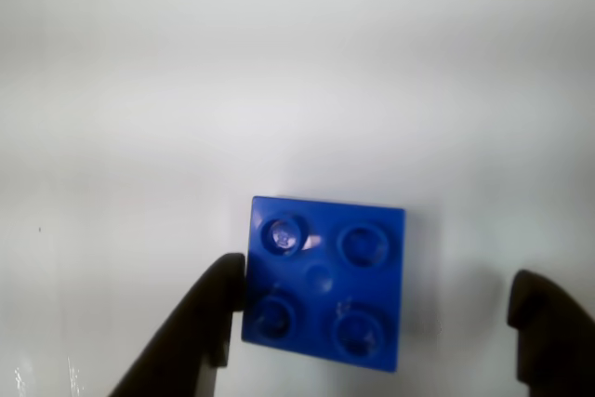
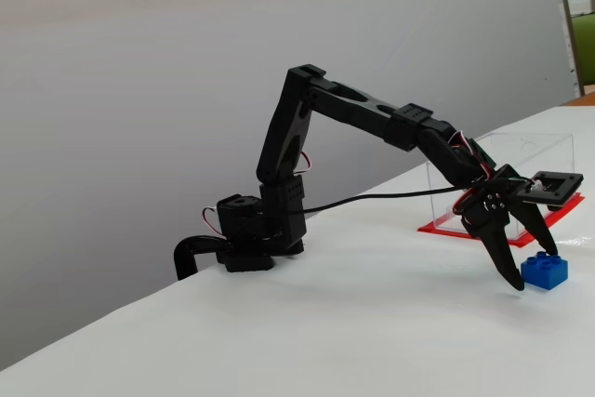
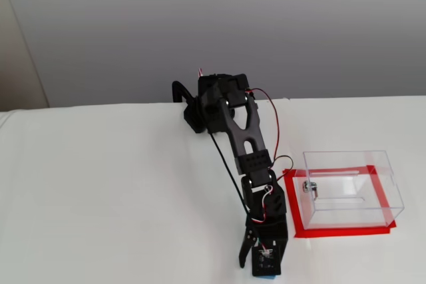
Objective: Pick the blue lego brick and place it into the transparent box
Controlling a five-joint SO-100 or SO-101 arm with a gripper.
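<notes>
Straddling the unmarked blue lego brick (image 1: 324,283), the end effector (image 1: 376,309) gapes wide, holding nothing.

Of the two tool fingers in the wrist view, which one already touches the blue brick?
The finger on the left of the wrist view: its tip meets the blue lego brick at the edge. The finger on the right stands apart, with white table between.

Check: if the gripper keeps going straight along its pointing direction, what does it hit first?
Likely the brick: the open gripper points down at it, one finger by its left edge in the wrist view. Depth is unclear; the table lies just beneath.
</notes>
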